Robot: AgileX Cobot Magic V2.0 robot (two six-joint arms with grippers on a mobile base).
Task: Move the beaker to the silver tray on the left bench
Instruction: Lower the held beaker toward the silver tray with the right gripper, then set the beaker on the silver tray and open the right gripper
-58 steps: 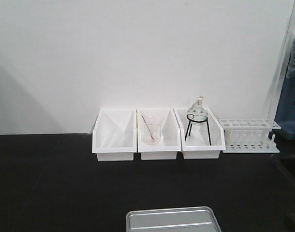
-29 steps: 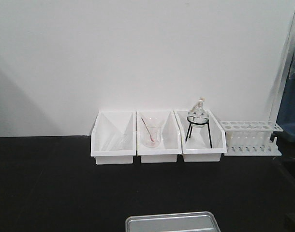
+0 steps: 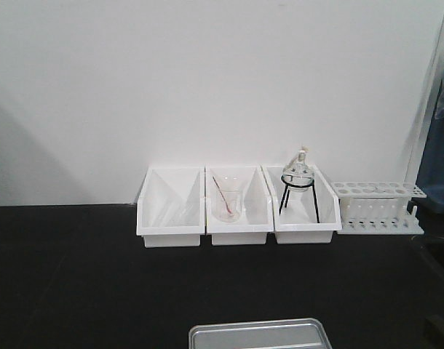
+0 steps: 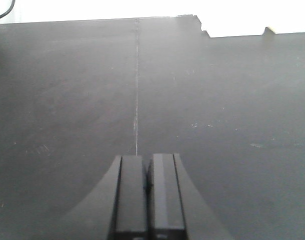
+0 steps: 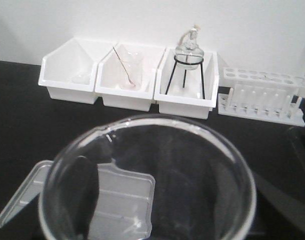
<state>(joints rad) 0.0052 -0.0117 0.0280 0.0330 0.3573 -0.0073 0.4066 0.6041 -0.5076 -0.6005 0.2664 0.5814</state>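
Three white bins at wall: left contents unclear, middle has beaker with rod, right has flask on stand. Right fingers grip empty beaker above tray. Left fingers pressed together over counter.

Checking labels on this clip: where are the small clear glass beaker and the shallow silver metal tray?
small clear glass beaker (image 5: pixel 147 182), right wrist view, centre of its mouth.
shallow silver metal tray (image 3: pixel 260 337), front view, bare floor.
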